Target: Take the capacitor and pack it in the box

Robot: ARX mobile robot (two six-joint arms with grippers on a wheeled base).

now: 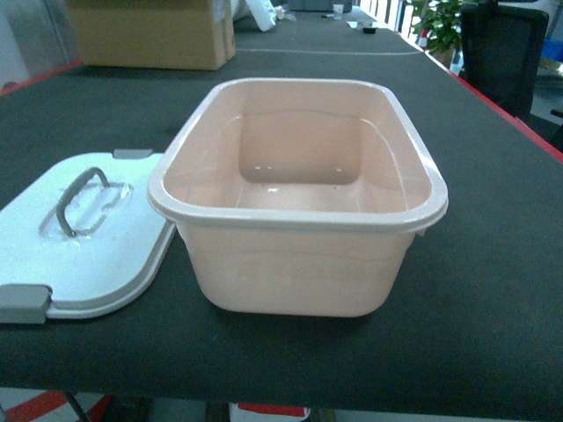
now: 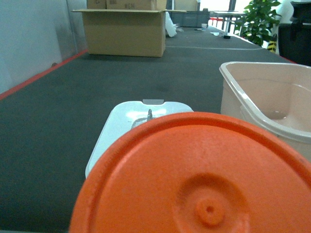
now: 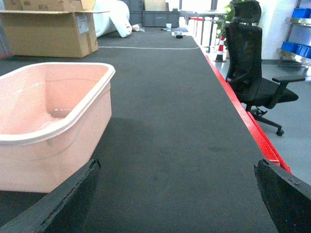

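A pale pink box (image 1: pixel 299 211) stands open in the middle of a dark table (image 1: pixel 493 290), nothing visible inside it. Its white lid (image 1: pixel 84 233) lies flat just to the left, edge close against the box wall, grey handle (image 1: pixel 79 198) up and a grey latch (image 1: pixel 22 303) at the near corner.

In the left wrist view a large orange disc (image 2: pixel 194 179), raised hub at its centre, fills the lower frame and hides the left gripper; it is most likely holding the disc, though whether its claw is wide or narrow cannot be told. The right gripper (image 3: pixel 177 194) hovers low beside the box with its black fingers (image 3: pixel 53 204) spread wide, bare table between them.

A cardboard carton (image 1: pixel 149 35) sits at the table's far end, an office chair (image 3: pixel 252 73) off the right edge.
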